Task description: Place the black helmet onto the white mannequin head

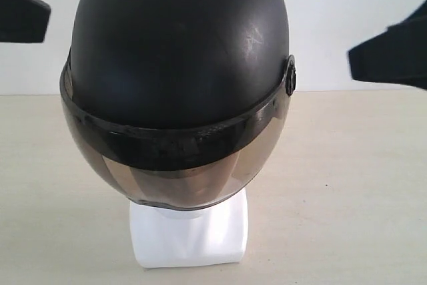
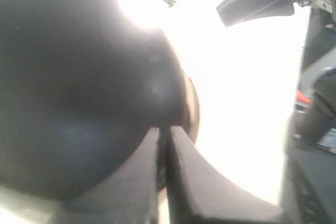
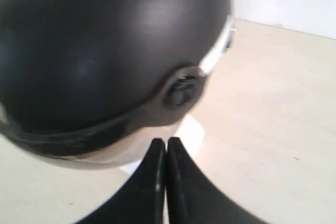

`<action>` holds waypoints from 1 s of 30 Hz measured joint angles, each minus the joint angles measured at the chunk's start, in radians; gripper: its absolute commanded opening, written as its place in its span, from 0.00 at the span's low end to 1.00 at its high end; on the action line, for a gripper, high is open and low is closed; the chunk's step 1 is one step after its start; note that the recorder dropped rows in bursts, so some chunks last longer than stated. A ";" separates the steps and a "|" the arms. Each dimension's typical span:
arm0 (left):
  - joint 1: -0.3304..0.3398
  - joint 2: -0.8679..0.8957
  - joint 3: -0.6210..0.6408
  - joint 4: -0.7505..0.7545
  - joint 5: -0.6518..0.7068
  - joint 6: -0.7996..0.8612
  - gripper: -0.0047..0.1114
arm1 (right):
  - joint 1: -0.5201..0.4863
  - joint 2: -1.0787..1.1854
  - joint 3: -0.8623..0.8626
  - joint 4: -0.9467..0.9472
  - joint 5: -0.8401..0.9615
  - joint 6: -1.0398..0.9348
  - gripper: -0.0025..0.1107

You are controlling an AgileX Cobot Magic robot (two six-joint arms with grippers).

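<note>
The round matte-black helmet (image 1: 180, 45) is seated over the glossy white mannequin head (image 1: 190, 235) on the beige surface (image 1: 347, 185). Both end effectors are seen closed and empty, left (image 2: 164, 130) at its nine o'clock, right (image 3: 166, 143) at three, the left one nearer.

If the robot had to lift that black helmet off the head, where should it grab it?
Probably the lower rim of the helmet, near the side screw, one arm from each side: the dome is round, smooth and too wide for the fingers.
</note>
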 measured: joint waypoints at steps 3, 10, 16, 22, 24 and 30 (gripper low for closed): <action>-0.003 -0.034 0.000 0.136 -0.089 -0.121 0.08 | 0.000 -0.002 0.002 -0.153 0.075 0.130 0.02; -0.004 0.031 -0.002 0.453 -0.259 -0.415 0.08 | 0.000 0.085 0.032 -0.313 0.015 0.269 0.02; -0.004 0.165 -0.002 0.493 -0.311 -0.463 0.08 | 0.000 0.198 0.032 -0.334 -0.139 0.319 0.02; -0.004 0.222 -0.002 0.495 -0.364 -0.467 0.08 | 0.000 0.261 0.032 -0.438 -0.143 0.411 0.02; -0.004 0.234 -0.002 0.492 -0.380 -0.461 0.08 | 0.000 0.266 0.032 -0.461 -0.159 0.432 0.02; -0.004 0.269 -0.002 0.389 -0.333 -0.363 0.08 | -0.002 0.291 0.032 -0.488 -0.224 0.447 0.02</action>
